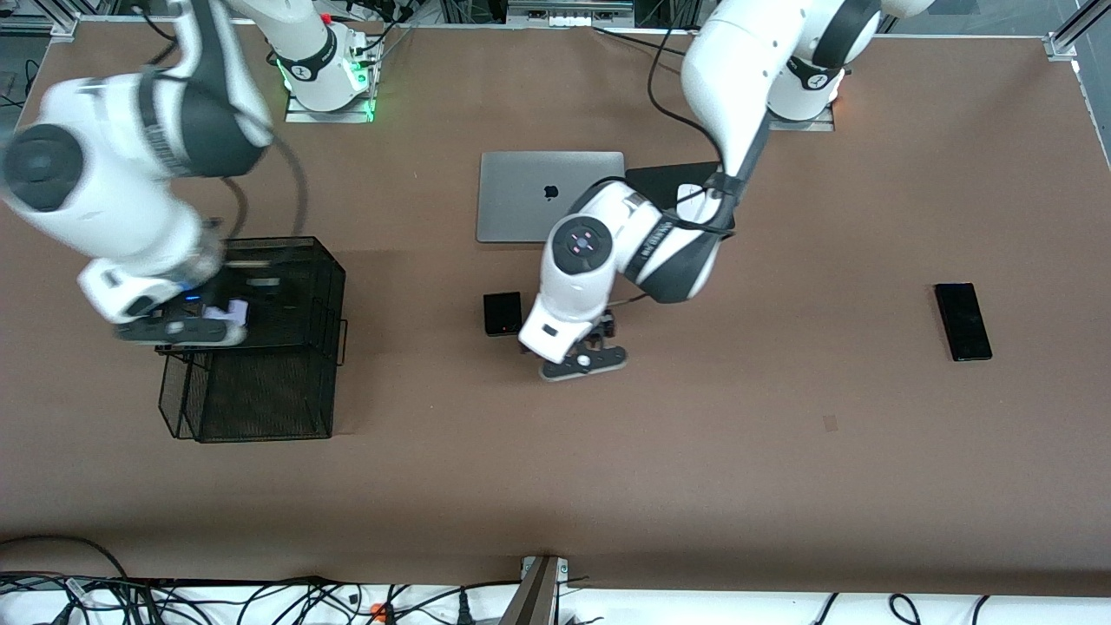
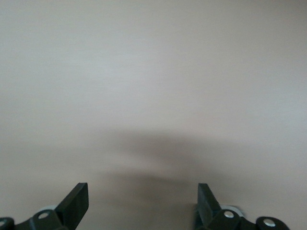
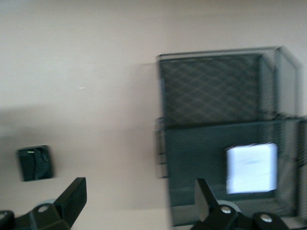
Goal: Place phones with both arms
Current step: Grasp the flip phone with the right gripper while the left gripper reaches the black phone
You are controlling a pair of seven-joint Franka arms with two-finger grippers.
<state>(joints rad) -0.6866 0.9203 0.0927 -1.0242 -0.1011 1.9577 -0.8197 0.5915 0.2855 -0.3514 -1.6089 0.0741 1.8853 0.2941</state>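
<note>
The small squarish pale-lilac phone (image 1: 231, 311) lies in the upper tier of the black mesh tray (image 1: 295, 286); it also shows in the right wrist view (image 3: 252, 167). My right gripper (image 1: 178, 328) is open and empty over that tray's edge (image 3: 139, 203). The small squarish black phone (image 1: 502, 313) lies flat on the table in front of the laptop and shows in the right wrist view (image 3: 34, 163). My left gripper (image 1: 583, 359) is open and empty, low over bare table beside it (image 2: 143, 203). The long slim black slab (image 1: 963, 321) lies toward the left arm's end.
A closed silver laptop (image 1: 549, 195) lies at the table's middle. Beside it, a white mouse (image 1: 690, 193) sits on a black pad, partly hidden by the left arm. The mesh tray's lower tier (image 1: 252, 399) juts toward the front camera.
</note>
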